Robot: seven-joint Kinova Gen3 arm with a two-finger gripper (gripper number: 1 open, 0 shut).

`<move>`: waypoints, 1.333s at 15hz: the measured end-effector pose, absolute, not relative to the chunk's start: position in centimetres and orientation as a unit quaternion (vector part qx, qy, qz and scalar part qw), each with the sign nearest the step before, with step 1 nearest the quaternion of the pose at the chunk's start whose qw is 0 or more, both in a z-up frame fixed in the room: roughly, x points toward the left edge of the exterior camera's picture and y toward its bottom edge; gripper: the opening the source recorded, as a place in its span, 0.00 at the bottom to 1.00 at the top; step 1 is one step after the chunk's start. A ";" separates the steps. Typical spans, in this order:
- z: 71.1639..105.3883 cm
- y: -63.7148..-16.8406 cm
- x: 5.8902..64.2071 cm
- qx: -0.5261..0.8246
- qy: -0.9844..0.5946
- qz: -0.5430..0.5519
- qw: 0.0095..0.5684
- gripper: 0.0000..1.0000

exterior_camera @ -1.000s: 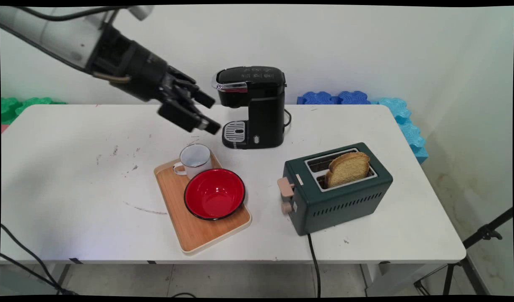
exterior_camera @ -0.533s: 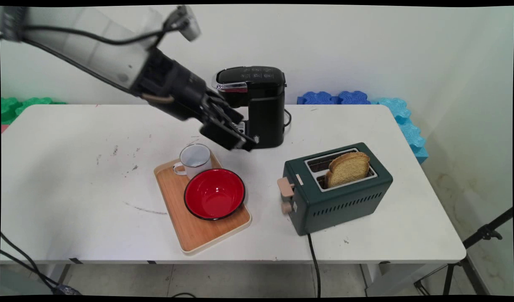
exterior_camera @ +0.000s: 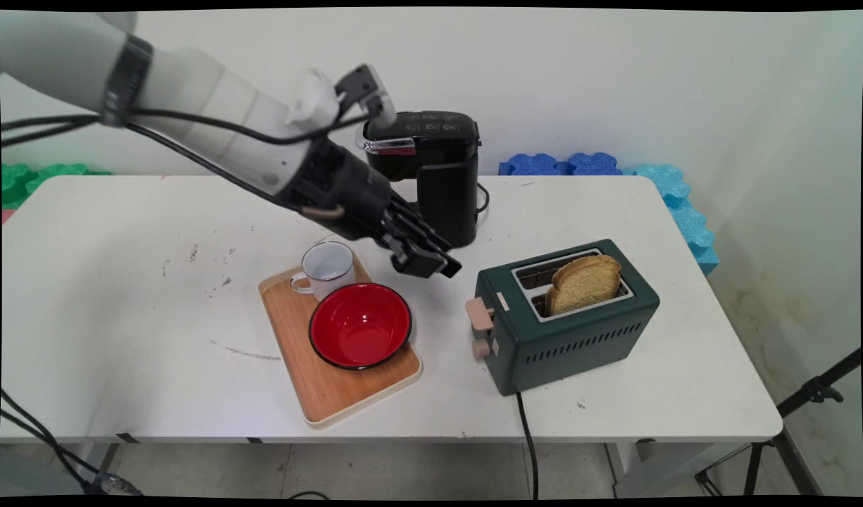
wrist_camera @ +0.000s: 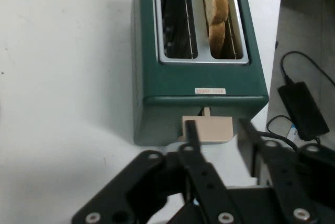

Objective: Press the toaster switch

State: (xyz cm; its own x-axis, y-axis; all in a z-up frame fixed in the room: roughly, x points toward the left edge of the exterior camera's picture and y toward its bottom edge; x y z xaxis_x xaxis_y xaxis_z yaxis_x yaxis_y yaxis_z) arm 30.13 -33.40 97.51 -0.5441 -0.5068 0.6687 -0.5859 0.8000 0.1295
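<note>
While the arm point(exterior_camera: 213, 134) reaches in from the upper left, its hand point(exterior_camera: 431, 264) hangs well above the surface point(exterior_camera: 121, 296), in the bare stretch between the red bowl point(exterior_camera: 360, 325) and the green toaster point(exterior_camera: 565, 317). It points down and to the right, toward the toaster's lever end, and touches nothing. In the hand view the hand point(wrist_camera: 217, 130) is spread fairly wide and holds nothing: one finger point(wrist_camera: 191, 130) stands in front of the beige lever point(wrist_camera: 208, 129), and the other finger point(wrist_camera: 251, 130) lies off to the lever's right side.

The toaster sits on the right half of the surface, with a slice of bread point(exterior_camera: 582, 282) standing in the slot nearer to the camera; in the hand view the bread point(wrist_camera: 215, 9) fills the right slot and the left slot holds only its wire rack. A round beige knob point(exterior_camera: 480, 348) sits below the lever on the same end, and a black cord point(exterior_camera: 526, 436) runs from the toaster over the near edge.

Left of the hand, a wooden tray point(exterior_camera: 311, 380) carries the red bowl and a white mug point(exterior_camera: 325, 269), the mug touching the bowl's far rim. Behind the hand stands a black coffee maker point(exterior_camera: 431, 176), partly covered by the arm.
</note>
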 end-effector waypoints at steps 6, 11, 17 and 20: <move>94.9 -33.9 28.0 0.301 -0.886 0.043 0.349 0.00; 93.2 -34.6 26.6 0.287 -0.894 0.042 0.342 0.00; 91.5 -35.7 25.4 0.271 -0.899 0.050 0.339 0.00; 90.7 -36.0 25.1 0.267 -0.901 0.052 0.337 0.00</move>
